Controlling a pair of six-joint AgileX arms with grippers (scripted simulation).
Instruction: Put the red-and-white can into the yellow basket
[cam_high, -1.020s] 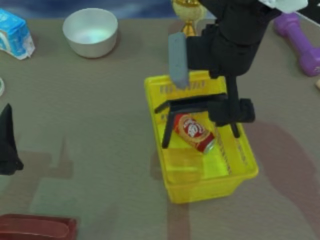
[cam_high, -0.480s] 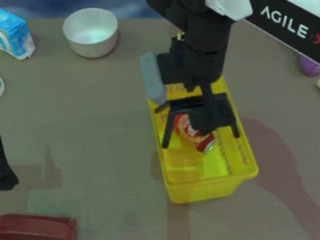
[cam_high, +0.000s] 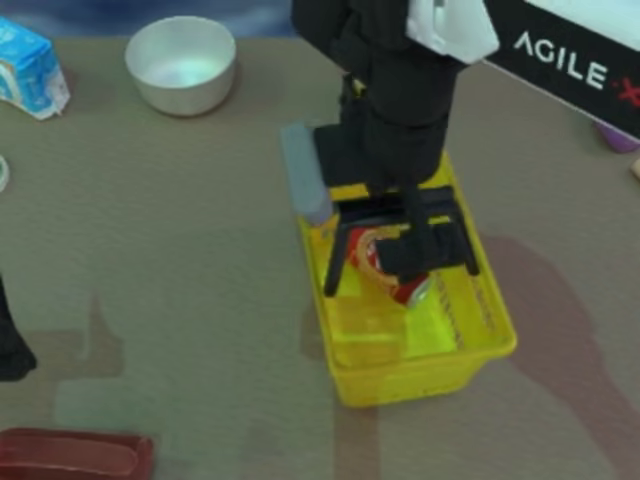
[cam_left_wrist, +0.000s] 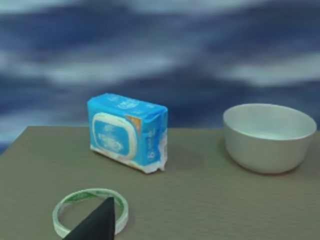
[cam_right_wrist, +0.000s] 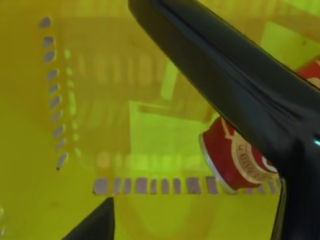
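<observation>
Right arm (cam_high: 400, 110): bulky black body, matte, blocky stacked segments narrowing toward the wrist. White angular cover plate (cam_high: 452, 25) on its upper part. Long black link (cam_high: 570, 65) carries white capital lettering "AGILE", followed by a red mark cut off at the picture's edge. Flat grey slab-shaped part (cam_high: 304, 172) fixed alongside the black wrist housing. Right gripper (cam_high: 415, 262): black, squared-off fingers. In the right wrist view one finger (cam_right_wrist: 240, 95) shows as a dark pointed tip (cam_right_wrist: 95, 225). Left arm (cam_high: 12, 340): only a black sliver shows; black pointed fingertip (cam_left_wrist: 95, 225) in the left wrist view.
</observation>
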